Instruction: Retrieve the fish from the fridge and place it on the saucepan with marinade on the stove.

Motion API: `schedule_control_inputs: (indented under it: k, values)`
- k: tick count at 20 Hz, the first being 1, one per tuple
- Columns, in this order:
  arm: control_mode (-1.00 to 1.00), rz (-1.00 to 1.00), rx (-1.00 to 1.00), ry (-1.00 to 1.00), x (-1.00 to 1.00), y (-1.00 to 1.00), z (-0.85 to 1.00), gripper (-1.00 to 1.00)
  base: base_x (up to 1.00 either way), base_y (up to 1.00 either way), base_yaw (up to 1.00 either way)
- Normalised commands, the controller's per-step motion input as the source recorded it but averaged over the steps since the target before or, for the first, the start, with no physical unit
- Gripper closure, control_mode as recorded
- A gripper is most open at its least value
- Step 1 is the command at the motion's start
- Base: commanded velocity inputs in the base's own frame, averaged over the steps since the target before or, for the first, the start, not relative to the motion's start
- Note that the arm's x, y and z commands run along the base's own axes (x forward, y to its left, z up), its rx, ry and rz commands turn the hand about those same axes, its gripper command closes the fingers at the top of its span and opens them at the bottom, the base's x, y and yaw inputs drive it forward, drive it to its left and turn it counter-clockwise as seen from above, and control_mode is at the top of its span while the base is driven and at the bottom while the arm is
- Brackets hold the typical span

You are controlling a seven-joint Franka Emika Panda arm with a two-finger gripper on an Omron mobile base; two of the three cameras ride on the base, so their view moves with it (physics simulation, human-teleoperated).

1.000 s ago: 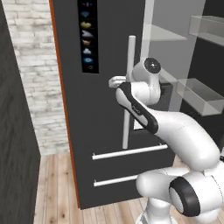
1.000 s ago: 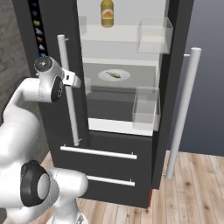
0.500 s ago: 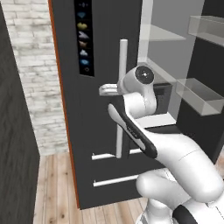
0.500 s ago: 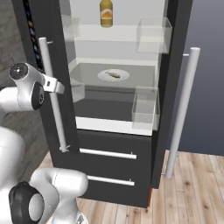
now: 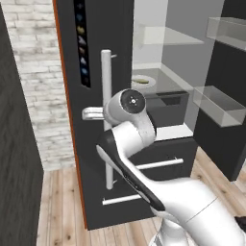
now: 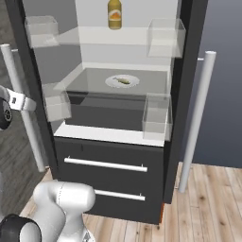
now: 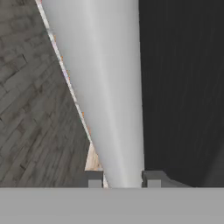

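Observation:
The dark fridge [image 6: 189, 56] stands with its white interior showing. On the middle shelf the small olive fish [image 6: 124, 80] lies on a round white plate [image 6: 112, 83]; fish [image 5: 139, 82] and plate rim also peek past the left door's edge. My gripper [image 5: 102, 114] is shut on that door's long silver handle [image 5: 106, 72], about halfway up. In the hand view the handle [image 7: 105, 87] runs between my fingertips [image 7: 94, 179]. From the right base camera my gripper [image 6: 21, 101] holds the handle [image 6: 26, 127] at the far left. Saucepan and stove are out of view.
An amber bottle [image 6: 114, 13] stands on the upper shelf. Clear door bins [image 6: 158, 116] hang inside both doors. Two drawers with silver bars [image 6: 105, 164] sit below. The right door's handle [image 6: 198, 113] juts forward. A pale brick wall [image 5: 33, 72] flanks the fridge on the left.
The left fridge door has swung further open with my gripper on its handle, and my arm has followed it to the left. More of the shelves and the fish now show.

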Motion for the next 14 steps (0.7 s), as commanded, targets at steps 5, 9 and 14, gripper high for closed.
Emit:
schedule_control_inputs:
  k: [5,9,14]
  values:
    - [-1.00,0.00,0.01,0.00,-0.55,0.80,0.01,1.00,0.00,0.00,0.00]
    - [-1.00,0.01,-0.01,0.00,-0.42,0.22,0.11,-1.00,0.00,0.00,0.00]
    - [-1.00,0.10,0.00,0.00,-0.85,0.00,0.31,-1.00,0.00,0.00,0.00]
